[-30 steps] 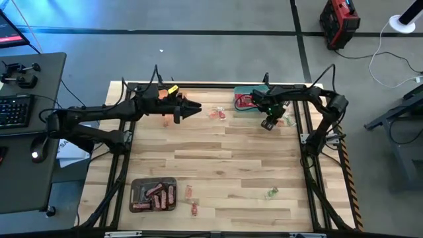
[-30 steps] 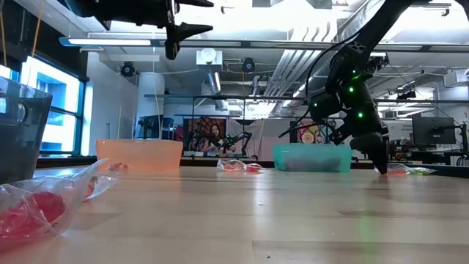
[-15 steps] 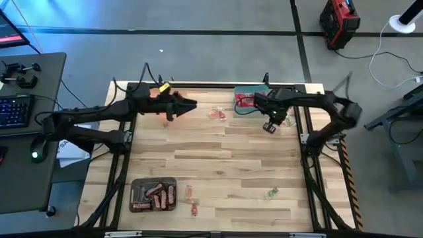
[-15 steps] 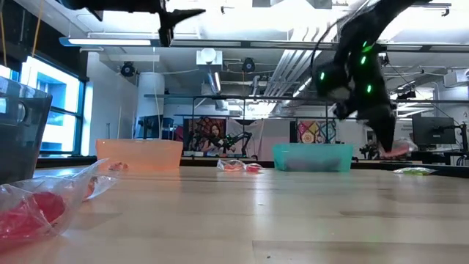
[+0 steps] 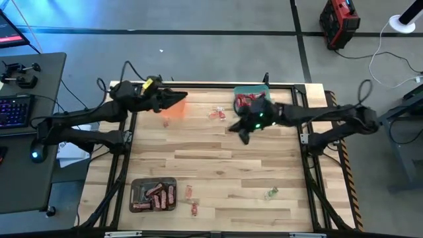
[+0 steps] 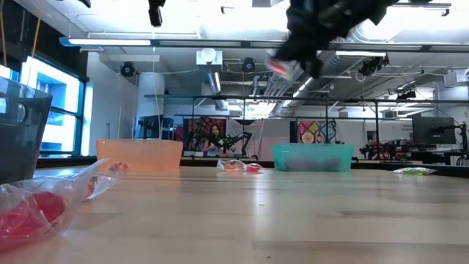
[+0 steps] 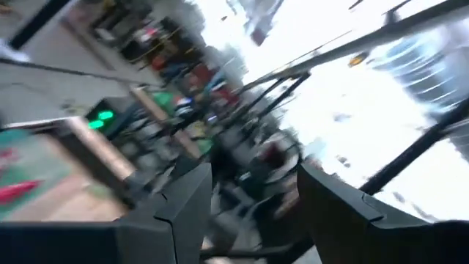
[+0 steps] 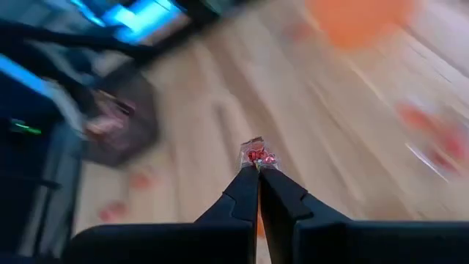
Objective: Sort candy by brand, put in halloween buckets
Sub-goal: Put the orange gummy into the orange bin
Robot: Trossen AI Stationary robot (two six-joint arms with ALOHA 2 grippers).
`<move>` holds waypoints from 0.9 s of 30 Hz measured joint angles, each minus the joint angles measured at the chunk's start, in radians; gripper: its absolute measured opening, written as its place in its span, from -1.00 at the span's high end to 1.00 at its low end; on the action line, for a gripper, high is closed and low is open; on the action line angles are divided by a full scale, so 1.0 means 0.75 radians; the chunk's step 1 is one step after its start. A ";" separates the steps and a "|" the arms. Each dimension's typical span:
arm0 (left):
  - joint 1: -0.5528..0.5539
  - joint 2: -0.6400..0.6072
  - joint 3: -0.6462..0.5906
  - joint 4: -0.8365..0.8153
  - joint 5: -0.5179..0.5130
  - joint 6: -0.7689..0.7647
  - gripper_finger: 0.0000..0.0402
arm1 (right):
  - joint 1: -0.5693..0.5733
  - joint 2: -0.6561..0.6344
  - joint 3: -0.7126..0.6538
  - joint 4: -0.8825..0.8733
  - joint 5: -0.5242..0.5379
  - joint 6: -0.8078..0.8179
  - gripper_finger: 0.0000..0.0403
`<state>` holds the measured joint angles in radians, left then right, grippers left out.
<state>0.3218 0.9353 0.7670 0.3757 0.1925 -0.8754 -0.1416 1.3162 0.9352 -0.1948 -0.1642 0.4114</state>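
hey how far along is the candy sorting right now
Partly done. The dark grey tub already holds several brown bars, and the green tub holds red sweets. In hand: the right gripper, jaws shut on a small red-wrapped candy, raised above the table. Left: loose sweets near the grey tub and others mid-table.

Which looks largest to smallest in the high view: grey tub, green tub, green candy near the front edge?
1. Grey tub, clearly largest.
2. Green tub, though the right arm partly covers it, so its full extent is unsure.
3. Green candy, by far the smallest.
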 joint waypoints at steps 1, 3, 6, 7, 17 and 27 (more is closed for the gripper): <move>-0.007 -0.006 0.000 0.044 0.000 -0.023 0.04 | 0.029 0.043 0.000 0.102 0.007 0.003 1.00; -0.015 -0.016 0.000 0.151 0.002 -0.043 0.04 | 0.069 0.143 0.000 0.300 0.038 0.052 1.00; -0.015 -0.019 0.001 0.336 0.005 -0.051 0.04 | 0.095 0.332 0.055 0.514 0.103 0.169 1.00; -0.015 -0.019 0.001 0.396 0.005 -0.053 0.04 | 0.097 0.395 0.092 0.562 0.132 0.203 1.00; 0.002 -0.019 0.001 0.575 0.010 -0.042 0.04 | 0.011 0.984 0.754 0.626 0.324 0.234 1.00; 0.002 -0.019 0.001 0.578 0.011 -0.122 0.04 | -0.090 1.418 1.341 0.559 0.433 0.323 1.00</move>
<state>0.3230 0.9211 0.7673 0.8089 0.2005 -0.9668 -0.2090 2.3799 1.9406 0.2245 0.1607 0.6538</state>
